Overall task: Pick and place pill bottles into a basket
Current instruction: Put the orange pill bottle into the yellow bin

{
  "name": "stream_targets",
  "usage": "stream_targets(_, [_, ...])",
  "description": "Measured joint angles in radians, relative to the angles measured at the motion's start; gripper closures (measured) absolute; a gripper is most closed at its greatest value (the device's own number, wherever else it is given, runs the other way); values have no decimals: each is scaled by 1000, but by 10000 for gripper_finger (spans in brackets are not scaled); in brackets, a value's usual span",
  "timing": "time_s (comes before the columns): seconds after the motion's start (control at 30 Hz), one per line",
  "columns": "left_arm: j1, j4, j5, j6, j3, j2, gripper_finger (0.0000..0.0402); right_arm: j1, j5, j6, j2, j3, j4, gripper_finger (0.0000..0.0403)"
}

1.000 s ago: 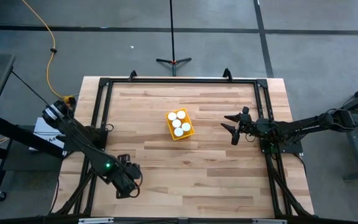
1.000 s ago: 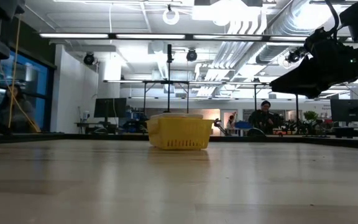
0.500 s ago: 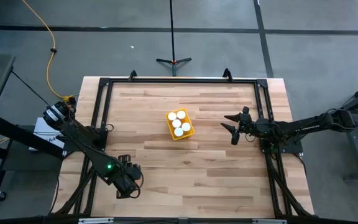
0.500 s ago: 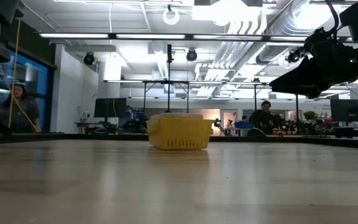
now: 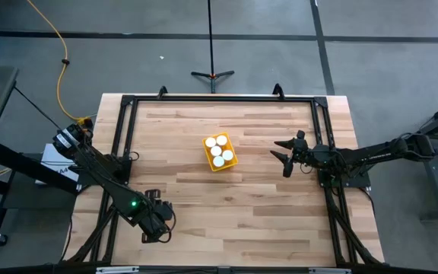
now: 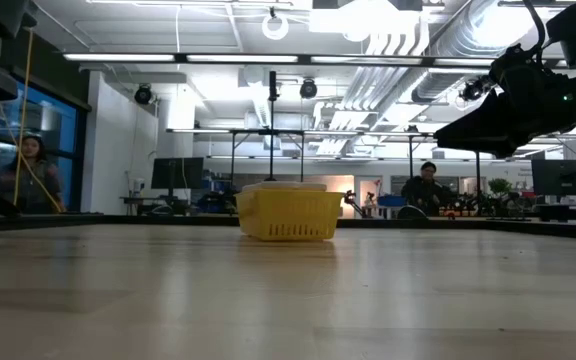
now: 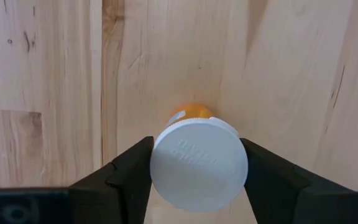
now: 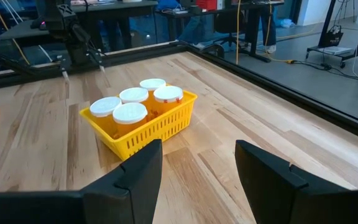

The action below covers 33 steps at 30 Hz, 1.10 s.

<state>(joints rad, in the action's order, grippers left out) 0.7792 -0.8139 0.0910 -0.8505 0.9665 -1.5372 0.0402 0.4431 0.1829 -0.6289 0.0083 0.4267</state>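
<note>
Orange-bodied pill bottle (image 7: 197, 163) w/ round white cap sits squeezed betw. the left gripper (image 7: 197, 177) fingers (image 7: 132, 171), cap facing the wrist cam, body pointing away toward the wood below. Fingers press both sides of the cap, so left gripper = clamped on this bottle. In the high view that gripper (image 5: 157, 221) is at the near-left part of the table (image 5: 265, 198), arm running in diagonally from the left edge, wrist bent down; the bottle itself can't be made out from up there.

Well away from that pincer, toward table centre, is the yellow basket (image 5: 230, 162). Five white caps show in it (image 8: 129, 112), bottles upright, packed touching each other. Low view shows the basket (image 6: 288, 215) flat on the wood, white tops just above the rim.

Right gripper (image 5: 284, 155) hovers beside the basket on its right, apart from it, not touching. Arm reaches in roughly level from the right edge, fingers pointing at the basket. Its fingers (image 8: 135, 168) are spread wide w/ nothing betw. them; basket (image 8: 160, 127) lies straight ahead past the tips. In the low view this arm (image 6: 513, 110) hangs dark, high above the surface.

People (image 6: 423, 188) in the room behind, far off.
</note>
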Motion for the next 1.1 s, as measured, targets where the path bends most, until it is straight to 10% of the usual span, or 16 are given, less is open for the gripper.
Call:
stream_targets(0.47, [-81,-27,5,117,31,3,157,0,2,0,0,0,0,208])
stream_targets(1.1, [-537,-36,-55,844,306,-2,158,0,3,-3,0,0,-1,208])
